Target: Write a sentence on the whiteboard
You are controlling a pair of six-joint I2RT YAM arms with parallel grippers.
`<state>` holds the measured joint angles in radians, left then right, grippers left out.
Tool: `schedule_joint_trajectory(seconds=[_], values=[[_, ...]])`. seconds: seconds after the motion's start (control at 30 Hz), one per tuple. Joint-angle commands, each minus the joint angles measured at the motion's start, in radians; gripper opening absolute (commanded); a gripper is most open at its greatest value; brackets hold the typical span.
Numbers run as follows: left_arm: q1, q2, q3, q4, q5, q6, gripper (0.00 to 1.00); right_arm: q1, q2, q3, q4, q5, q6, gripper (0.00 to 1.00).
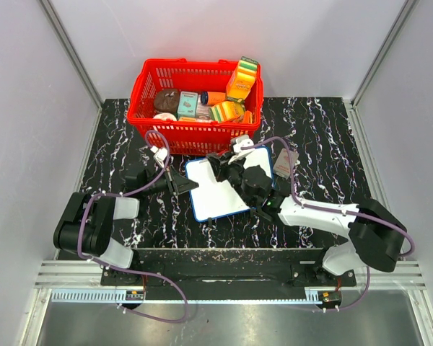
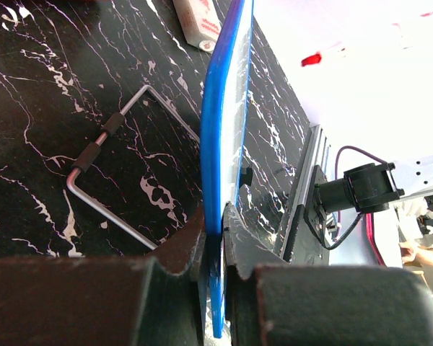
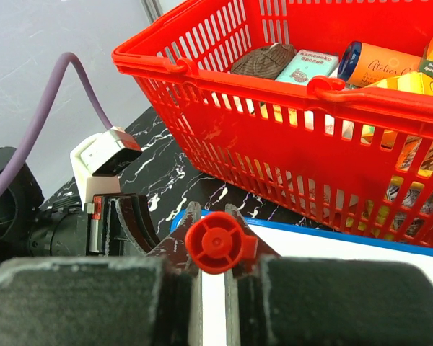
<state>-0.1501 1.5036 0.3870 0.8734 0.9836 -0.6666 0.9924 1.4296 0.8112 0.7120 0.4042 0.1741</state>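
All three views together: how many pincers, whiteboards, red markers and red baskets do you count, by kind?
pincers: 2 (left pincer, right pincer)
whiteboard: 1
red marker: 1
red basket: 1
total: 5

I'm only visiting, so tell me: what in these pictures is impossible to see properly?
- Whether the whiteboard bears any words: from above, the right gripper and its arm cover the middle and near right part. The left wrist view shows the board edge-on.
- The marker tip: the right wrist view shows only its red back end, and the right gripper hides the rest.
- The basket contents: most labels are too small from above, and the right wrist view cuts some off.
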Motion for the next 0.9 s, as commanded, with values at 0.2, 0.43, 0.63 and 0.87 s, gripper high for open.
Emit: schedule_joint_trajectory(seconds=[0.2, 0.43, 0.63, 0.87], values=[[-0.003, 0.032, 0.021, 0.015, -0.042, 0.070, 0.00, 0.017, 0.060, 0.008, 0.109, 0.074, -0.013, 0.00], [-0.003, 0.030, 0.021, 0.018, -0.040, 0.070, 0.00, 0.017, 0.094, 0.009, 0.121, 0.079, -0.008, 0.00], [-0.003, 0.030, 0.021, 0.018, -0.040, 0.068, 0.00, 0.019, 0.095, -0.004, 0.118, 0.081, -0.005, 0.00], [-0.003, 0.030, 0.023, 0.019, -0.040, 0.070, 0.00, 0.020, 0.086, -0.036, 0.106, 0.079, 0.007, 0.00]])
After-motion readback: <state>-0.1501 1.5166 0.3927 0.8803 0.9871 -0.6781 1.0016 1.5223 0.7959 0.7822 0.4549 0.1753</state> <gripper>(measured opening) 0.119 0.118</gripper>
